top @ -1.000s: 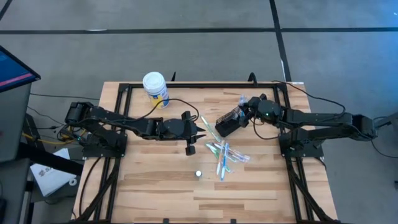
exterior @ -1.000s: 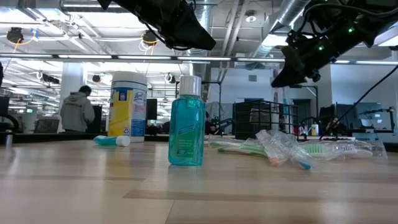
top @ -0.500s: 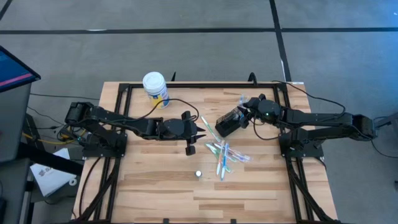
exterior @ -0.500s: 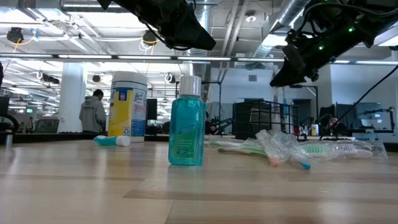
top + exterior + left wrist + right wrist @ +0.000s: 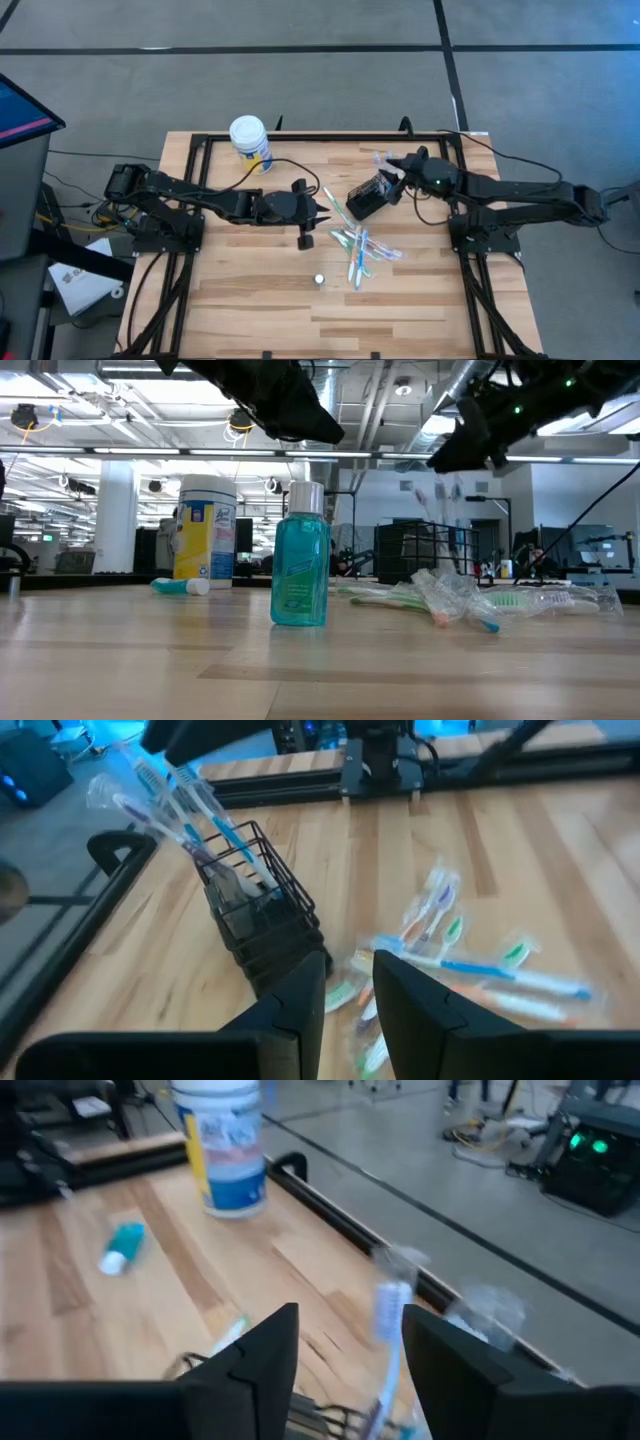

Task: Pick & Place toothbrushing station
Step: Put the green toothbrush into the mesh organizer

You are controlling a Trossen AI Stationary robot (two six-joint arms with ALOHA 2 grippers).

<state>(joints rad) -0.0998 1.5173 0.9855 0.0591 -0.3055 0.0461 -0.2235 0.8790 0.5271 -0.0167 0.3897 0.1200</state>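
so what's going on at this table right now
The right gripper is open just above the black wire-mesh holder, with wrapped toothbrushes standing in the holder. More wrapped toothbrushes lie loose on the table in front of it. The left gripper hovers beside that pile, holding nothing. A teal bottle, a small teal tube and a white-lidded jar sit untouched.

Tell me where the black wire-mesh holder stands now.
In the high view, the black wire-mesh holder stands right of the table's centre, just behind the loose toothbrushes, under the right end effector.
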